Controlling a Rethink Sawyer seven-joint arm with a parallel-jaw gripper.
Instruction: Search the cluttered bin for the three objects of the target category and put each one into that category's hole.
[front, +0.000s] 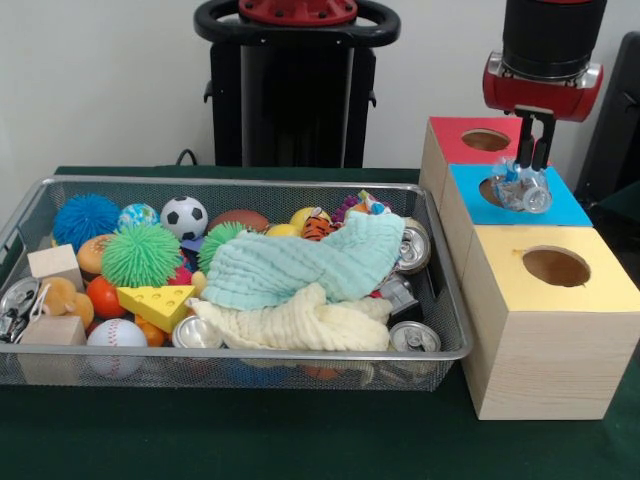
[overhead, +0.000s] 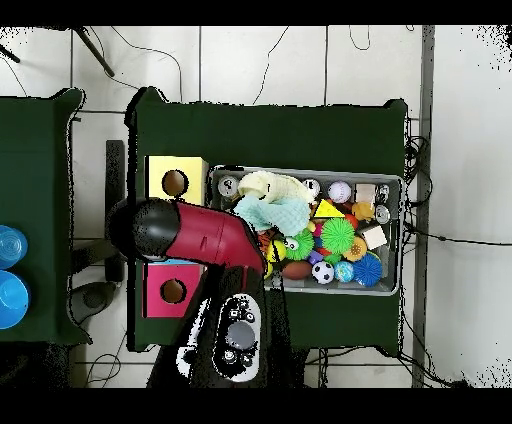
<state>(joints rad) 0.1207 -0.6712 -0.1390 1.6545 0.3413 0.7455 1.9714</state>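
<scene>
In the front view my gripper (front: 533, 165) is shut on a clear plastic bottle (front: 526, 190) with a blue-and-white label. It holds the bottle tilted, just above the round hole (front: 490, 190) of the blue-top wooden box (front: 570, 208); the bottle hides part of the hole. The silver wire-mesh bin (front: 240, 185) lies to the left, full of clutter, and no other bottle shows in it. In the overhead view my red arm (overhead: 200, 235) covers the blue-top box and the gripper; the bin (overhead: 398, 235) lies to its right.
The red-top box (front: 470, 140) stands behind the blue one and the yellow-top box (front: 545, 300) in front. The bin holds a teal cloth (front: 300, 265), a cream cloth (front: 300, 325), silver cans (front: 413, 338), balls and wooden blocks.
</scene>
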